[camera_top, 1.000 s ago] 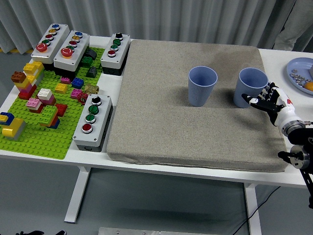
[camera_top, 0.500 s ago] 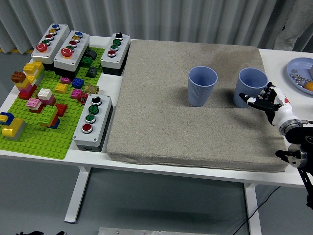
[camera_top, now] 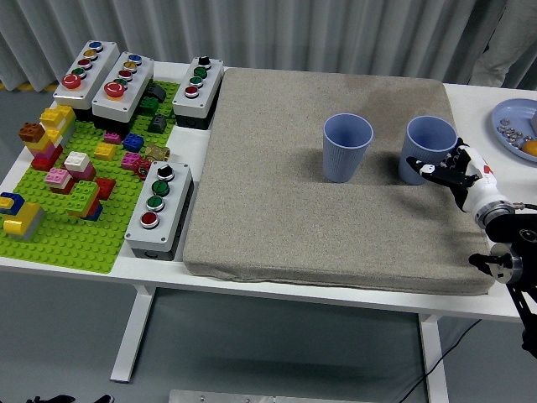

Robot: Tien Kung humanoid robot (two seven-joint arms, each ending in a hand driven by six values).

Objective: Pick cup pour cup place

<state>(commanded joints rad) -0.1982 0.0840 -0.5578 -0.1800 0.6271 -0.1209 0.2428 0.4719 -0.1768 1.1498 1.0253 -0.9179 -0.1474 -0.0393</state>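
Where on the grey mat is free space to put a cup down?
The grey mat is bare left of the left cup and along its near edge. It is crowded at the right cup, where the right hand is.

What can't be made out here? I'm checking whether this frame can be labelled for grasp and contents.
- Head view: whether the right hand grips the right cup; its fingers overlap the cup's near side.
- What either cup holds: the left cup shows only blue inside at this angle.
- The plate is cut off by the right edge; its small items are too small to identify.
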